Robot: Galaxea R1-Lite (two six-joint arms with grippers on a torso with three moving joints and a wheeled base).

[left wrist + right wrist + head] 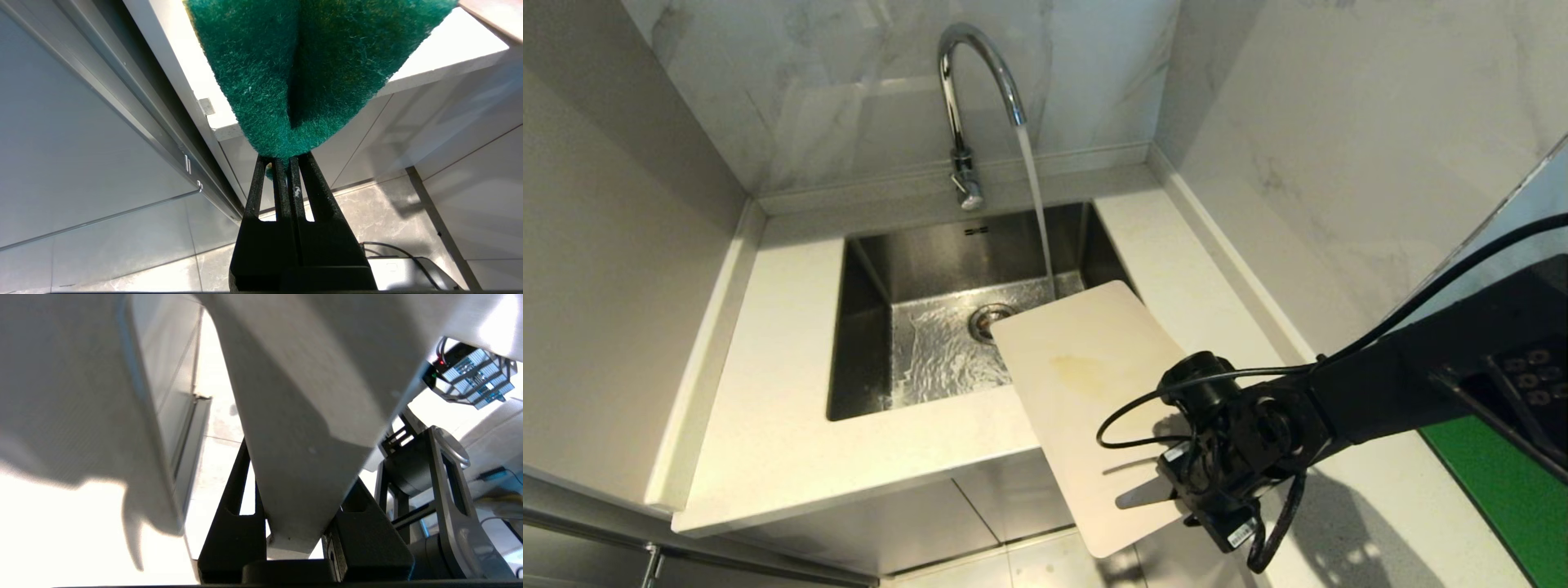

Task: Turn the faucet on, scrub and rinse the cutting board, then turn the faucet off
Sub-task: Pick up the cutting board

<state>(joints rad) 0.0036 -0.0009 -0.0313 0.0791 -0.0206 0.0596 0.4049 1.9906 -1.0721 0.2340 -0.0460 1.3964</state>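
Water already pours from the faucet [968, 98] into the sink [866, 327], so by my reckoning the first step of the job is done, while the scrubbing, the rinsing and the shut-off all lie ahead. The cutting board [1086, 392] hangs tilted in the air over the front corner of the counter [768, 408], its far end reaching over the sink beside the stream but not under it, a yellowish stain showing dry on its face. My right claw [1176, 486] is clamped on the board's near end, one finger on each face in the right wrist view. My left claw [286, 163], out of the head view and high in front of the counter's edge, is pinched tight on a green scouring pad [310, 61] that has not met the board. Counted: one sink, one cutting board, one faucet, one scouring pad.
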